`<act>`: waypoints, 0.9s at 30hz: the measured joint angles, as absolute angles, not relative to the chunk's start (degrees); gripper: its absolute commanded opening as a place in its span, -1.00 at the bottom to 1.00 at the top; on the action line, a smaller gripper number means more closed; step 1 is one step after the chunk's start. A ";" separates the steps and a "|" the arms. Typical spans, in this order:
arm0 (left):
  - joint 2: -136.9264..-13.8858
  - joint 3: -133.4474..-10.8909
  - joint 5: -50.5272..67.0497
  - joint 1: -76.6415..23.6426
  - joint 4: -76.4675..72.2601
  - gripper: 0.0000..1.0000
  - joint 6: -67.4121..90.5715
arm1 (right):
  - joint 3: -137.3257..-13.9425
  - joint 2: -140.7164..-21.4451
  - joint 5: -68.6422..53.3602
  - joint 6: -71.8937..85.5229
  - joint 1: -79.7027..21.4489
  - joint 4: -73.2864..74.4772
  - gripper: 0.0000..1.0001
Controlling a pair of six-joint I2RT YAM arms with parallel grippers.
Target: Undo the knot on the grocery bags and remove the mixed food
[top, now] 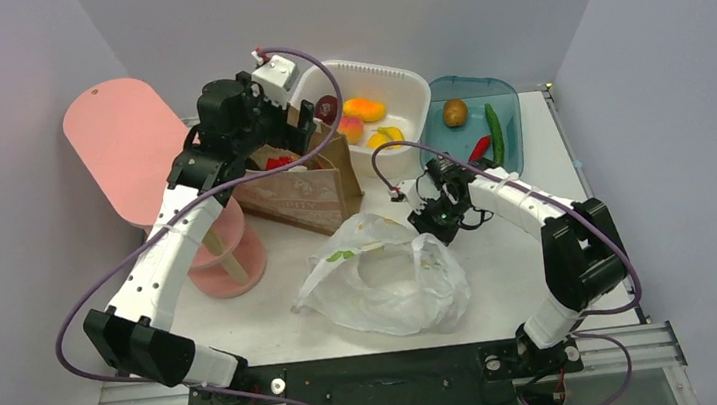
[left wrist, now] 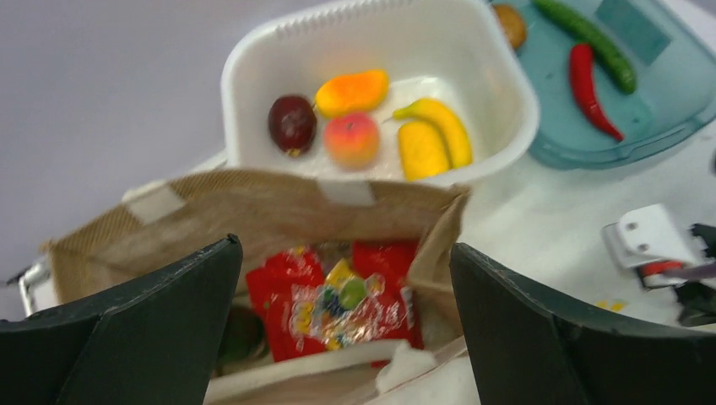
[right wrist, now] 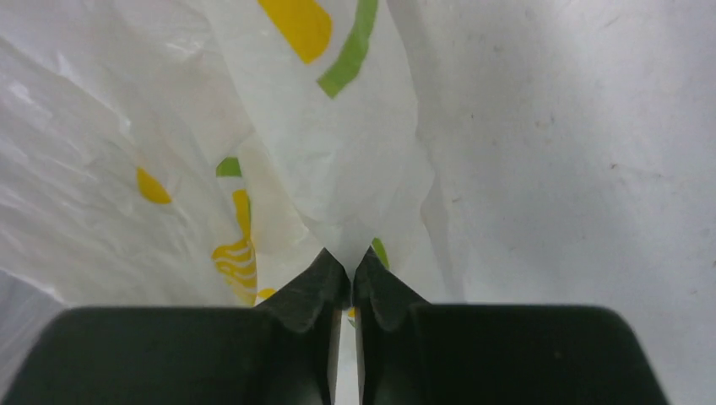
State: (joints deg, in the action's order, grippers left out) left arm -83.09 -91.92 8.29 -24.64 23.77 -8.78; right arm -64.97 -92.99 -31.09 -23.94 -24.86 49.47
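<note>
A crinkly white grocery bag with yellow and green marks lies at mid-table, its mouth slack. My right gripper sits at the bag's far right edge, and the right wrist view shows that gripper shut on a pinch of the bag's film. My left gripper hangs wide open over the brown paper bag, holding nothing. A green cucumber and a red pepper lie in the teal tray. A peach-coloured fruit rests in the white basin.
Red snack packets fill the paper bag. A brown kiwi-like fruit shares the teal tray; orange-yellow fruits and a dark plum share the basin. A pink stand and a pink board stand at the left.
</note>
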 measured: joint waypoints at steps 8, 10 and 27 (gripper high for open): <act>-88.25 -96.07 2.59 -19.92 35.97 0.80 -9.72 | -62.98 -89.91 -28.58 -26.98 -15.05 55.07 -1.00; -89.86 -96.07 2.59 -19.86 37.76 0.80 -10.48 | -62.96 -87.77 -27.33 -29.04 -11.29 56.88 -1.00; -93.32 -92.90 19.73 -30.61 48.16 0.53 -16.34 | -69.47 -87.00 -12.91 -53.69 23.68 76.03 0.54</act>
